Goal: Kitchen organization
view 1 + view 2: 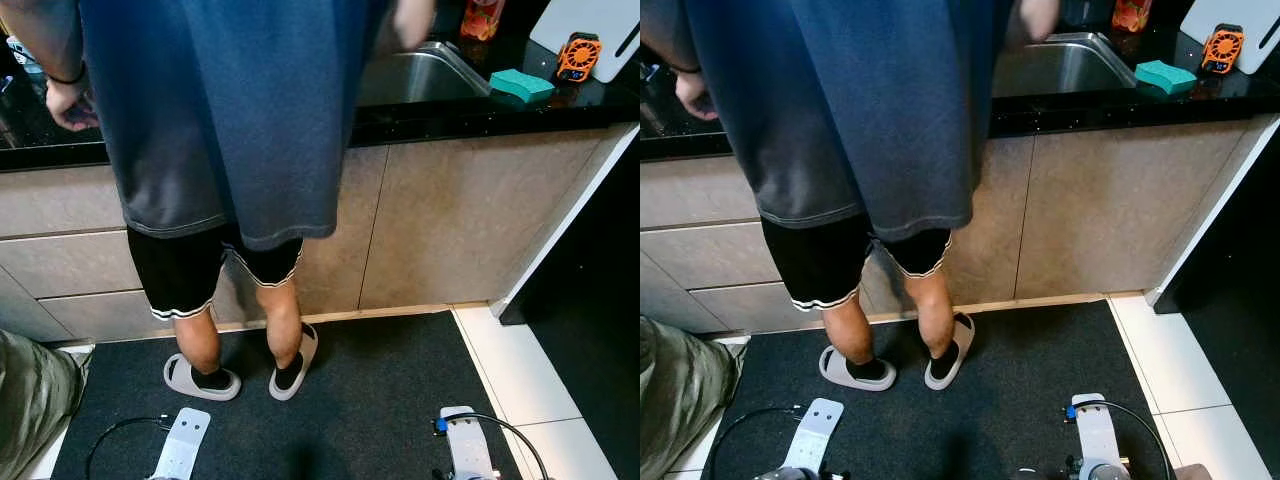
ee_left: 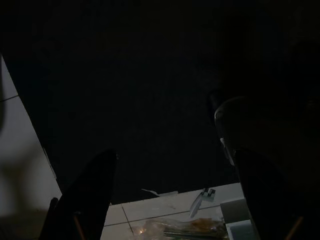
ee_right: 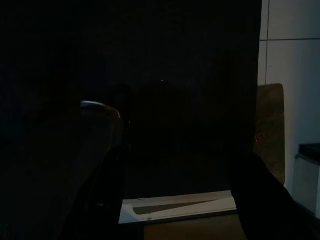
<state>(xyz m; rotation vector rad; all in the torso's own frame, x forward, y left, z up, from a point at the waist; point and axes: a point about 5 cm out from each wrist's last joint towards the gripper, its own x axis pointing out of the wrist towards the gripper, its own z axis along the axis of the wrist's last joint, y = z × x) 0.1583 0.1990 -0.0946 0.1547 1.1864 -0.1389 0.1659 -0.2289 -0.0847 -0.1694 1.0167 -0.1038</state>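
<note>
A person in a blue shirt [image 1: 230,110] and black shorts stands right in front of me, facing the black counter [image 1: 480,115]. One hand [image 1: 68,103] rests on the counter at the left; the other is raised near the steel sink [image 1: 415,78]. A green sponge [image 1: 521,84] lies to the right of the sink. Both my arms hang low over the dark mat, the left arm [image 1: 181,446] and the right arm [image 1: 466,445]. In the dim wrist views my left gripper [image 2: 175,160] and my right gripper [image 3: 177,160] stand open with nothing between the fingers.
An orange gadget [image 1: 578,57] and a white board [image 1: 590,20] sit at the counter's back right, an orange pack [image 1: 482,18] behind the sink. Beige cabinet fronts [image 1: 460,220] lie below the counter. Green fabric [image 1: 35,395] is at my lower left, white floor tiles [image 1: 540,400] to the right.
</note>
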